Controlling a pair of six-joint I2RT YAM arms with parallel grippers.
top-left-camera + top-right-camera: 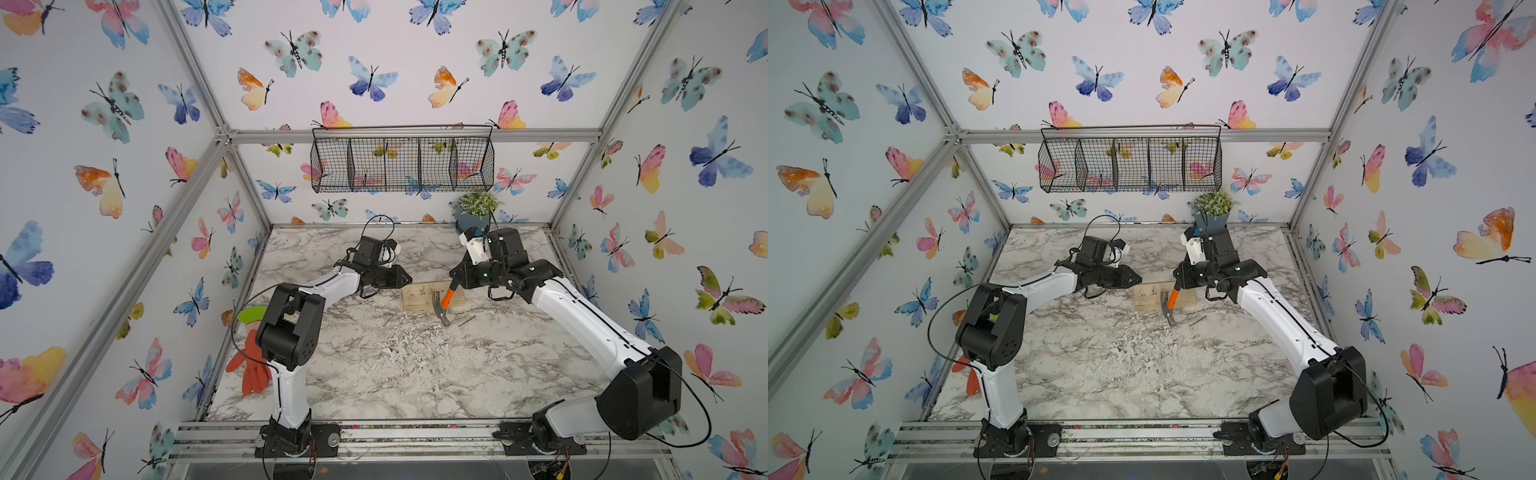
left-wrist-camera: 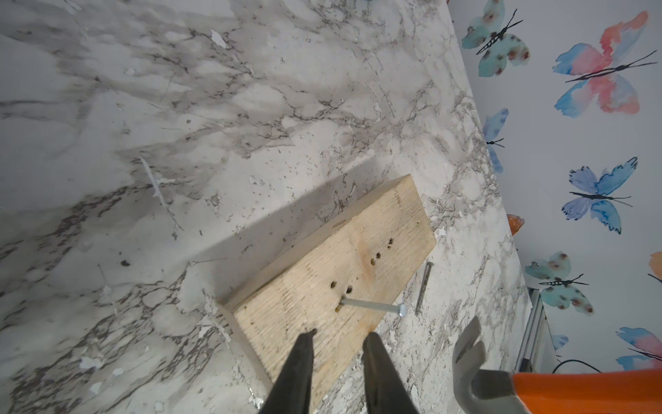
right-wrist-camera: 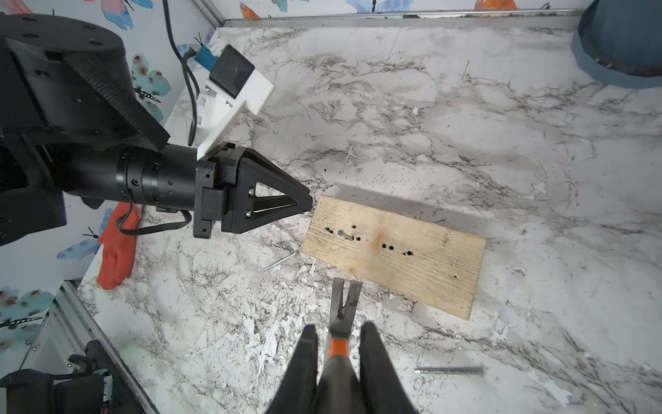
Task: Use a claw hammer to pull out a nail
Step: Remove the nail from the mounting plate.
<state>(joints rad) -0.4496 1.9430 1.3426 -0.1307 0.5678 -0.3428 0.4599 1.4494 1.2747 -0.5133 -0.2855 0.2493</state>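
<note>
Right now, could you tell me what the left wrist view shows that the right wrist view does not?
Only the left wrist: the nail seen side-on, leaning out of the board. Only the right wrist: the glove, the pot, and the right gripper shut on the hammer. Both: board, nail, hammer claw, one loose nail.

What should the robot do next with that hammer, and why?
Probably ease the claw hammer forward so its fork slides under the head of the nail sticking out of the wooden board. The right gripper holds the handle, and the claw points toward the board, not yet at the nail.
</note>
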